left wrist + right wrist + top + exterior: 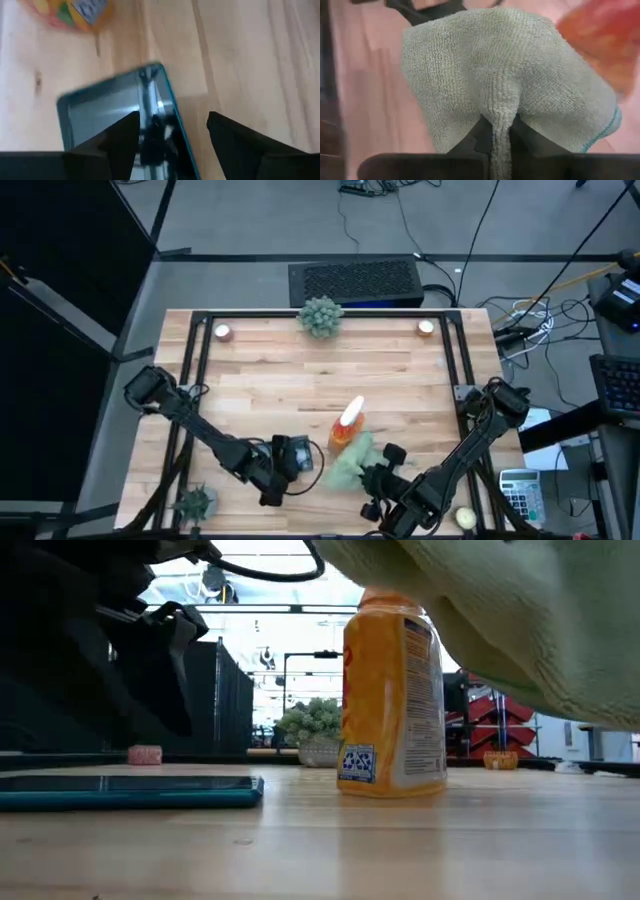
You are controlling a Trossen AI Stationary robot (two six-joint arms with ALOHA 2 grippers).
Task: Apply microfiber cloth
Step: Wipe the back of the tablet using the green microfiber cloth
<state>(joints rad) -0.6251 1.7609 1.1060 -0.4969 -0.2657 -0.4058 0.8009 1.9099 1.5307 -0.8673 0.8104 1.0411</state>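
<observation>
Butcher-block table (400, 380) sits inside a black frame rail; grey floor, cables and a black box lie beyond the far edge. Most of the wood from mid-table to the far edge is bare, so that is the open room.

Right gripper (501, 134) is clamped on a bunched fold of the microfiber cloth (505, 75), near the front edge right of centre. Cloth hangs off the table surface; low view shows it draped across the upper right, above the wood. It hangs just beside the orange bottle (347, 426), on the bottle's front-edge side; contact between them unclear.

Left gripper (172, 137) has its fingers spread, nothing between them. It hovers over the teal-edged tablet (117, 107), which lies flat near the front edge, left of centre. From above the tablet is partly hidden under the left wrist. Low view: tablet and bottle are apart, with bare wood between them.

Edges:
- Spiky green plant (321, 315) at the middle of the far edge.
- Two small round candle-like items at the far corners, left (223, 332) and right (426, 327).
- Second small plant (195, 502) at the front left corner.
- Pale round object (464, 519) at the front right corner, next to the right arm.

Both arms crowd the front edge; the gap between the two grippers is narrow.
</observation>
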